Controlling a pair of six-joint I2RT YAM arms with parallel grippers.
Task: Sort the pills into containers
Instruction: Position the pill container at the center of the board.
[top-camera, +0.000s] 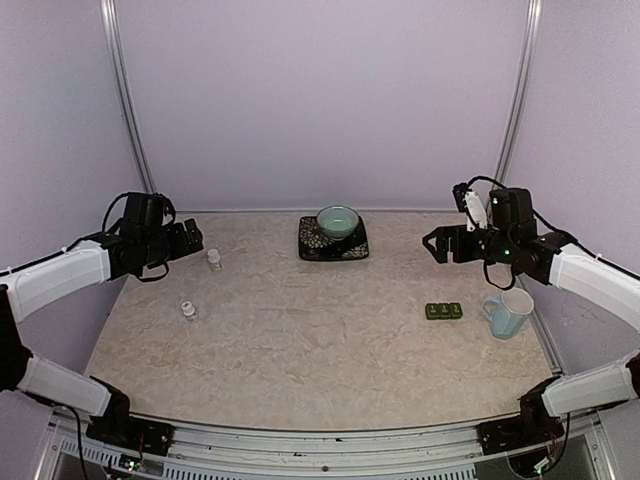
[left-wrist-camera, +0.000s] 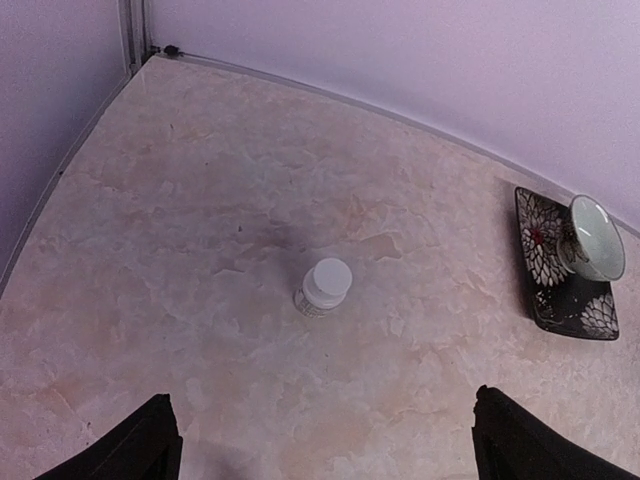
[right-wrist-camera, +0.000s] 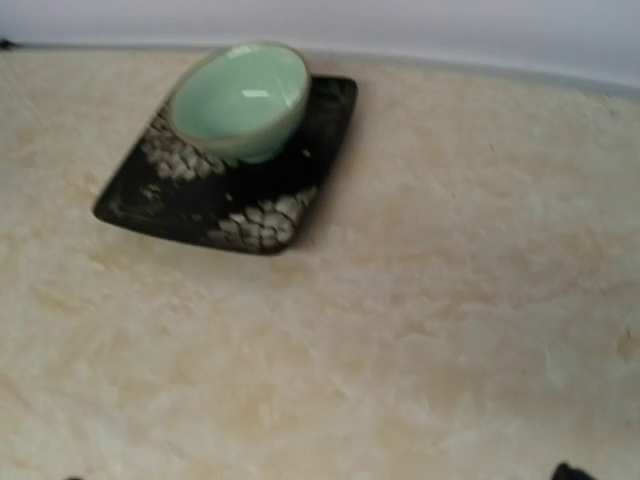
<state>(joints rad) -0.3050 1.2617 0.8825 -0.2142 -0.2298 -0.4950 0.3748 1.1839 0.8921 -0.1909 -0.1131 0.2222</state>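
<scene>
Green containers on table, right side, just beside mug; lids seem shut, contents not visible. White-capped bottle upright near left gripper, jaws wide apart, nothing held; right gripper same. Bowl on black plate, back centre

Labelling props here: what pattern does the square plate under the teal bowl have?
The plate is black with white flower-like patches; the right wrist view shows it best.

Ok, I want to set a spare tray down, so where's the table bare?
Widest bare patch: mid-table, bordered by the near pill bottle, the plate and the green containers, running bare to the near side. Crowded: containers beside the mug at right; the far pill bottle near the left claw.
</scene>
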